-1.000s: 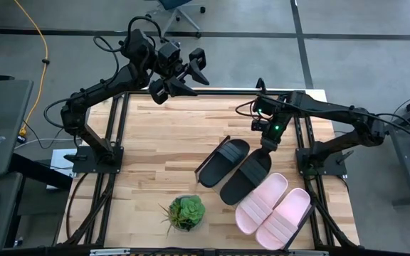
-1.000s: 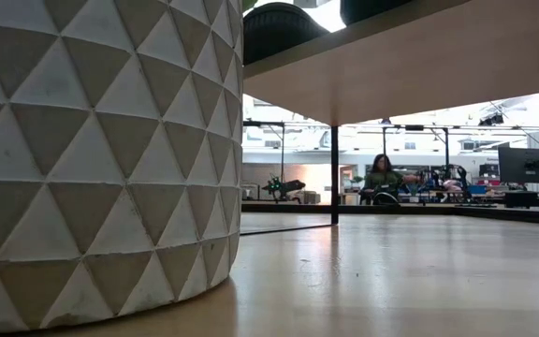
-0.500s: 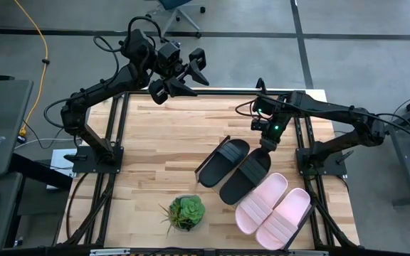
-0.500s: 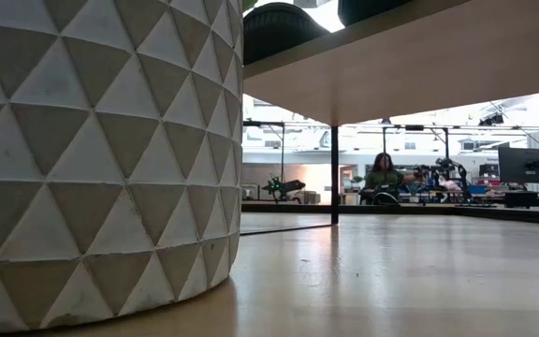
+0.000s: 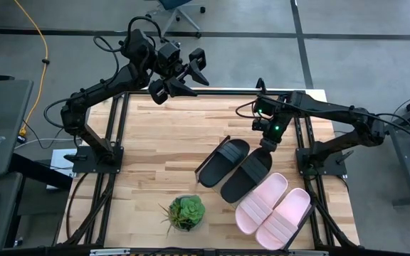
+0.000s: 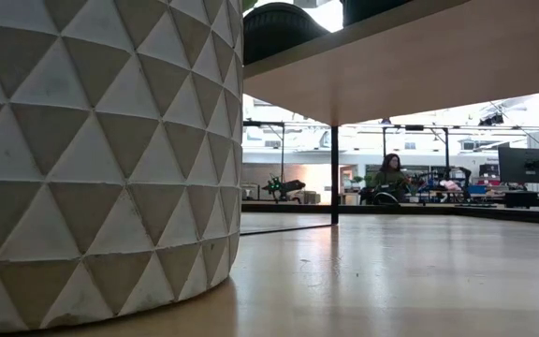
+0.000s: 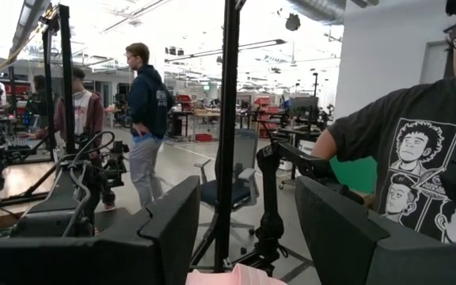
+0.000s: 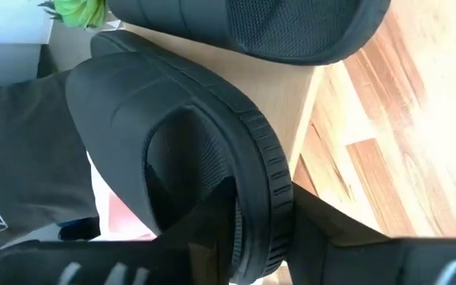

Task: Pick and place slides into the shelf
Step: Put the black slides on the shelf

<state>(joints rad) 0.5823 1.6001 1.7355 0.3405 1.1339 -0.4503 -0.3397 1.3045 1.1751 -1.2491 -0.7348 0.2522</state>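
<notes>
- Since 1 second ago we see almost no change: the right gripper (image 5: 267, 144) stays at the toe of the second black slide (image 5: 246, 175), which has barely shifted.
- In the right wrist view its fingers (image 8: 212, 253) are opening at that slide's rim, so we judge placement nearly finished.
- All 4 slides lie on the shelf (image 5: 206, 166) toward the table's near right corner; the pink pair (image 5: 272, 206) sits nearest it.
- The left gripper (image 5: 184, 77) hovers over the far edge, fingers (image 7: 172, 229) apart.
- The low view shows the shelf from below, beside the planter (image 6: 101, 159).

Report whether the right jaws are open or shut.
Just opening at a black slide: the right gripper sits at its end, and the right wrist view shows its rim between the jaws.
</notes>
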